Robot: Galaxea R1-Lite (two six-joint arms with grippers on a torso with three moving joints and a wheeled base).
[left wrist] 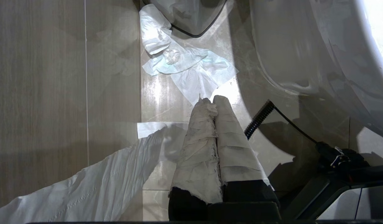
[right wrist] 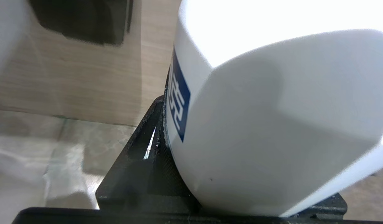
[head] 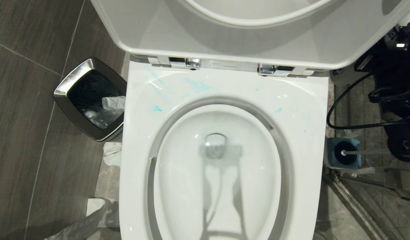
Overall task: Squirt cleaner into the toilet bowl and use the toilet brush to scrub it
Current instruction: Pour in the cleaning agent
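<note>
Holding the cleaner (right wrist: 272, 124) — right gripper (right wrist: 185, 174) clamped round its whitish body, bottle filling the jaws; light, smooth, squeezable plastic, likely slippery — grip mid-body. Left gripper (left wrist: 213, 102) pressed together, parked above floor.

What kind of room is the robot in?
Most likely a bathroom. A white toilet bowl with its lid up fills the head view, a toilet brush stands in its holder beside it, and a steel waste bin sits on the tiled floor.

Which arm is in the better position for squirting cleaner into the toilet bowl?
Right, probably. The right gripper grips the white cleaner bottle, and the toilet brush stands on that side too. The left gripper is shut, empty, low beside the toilet bowl.
</note>
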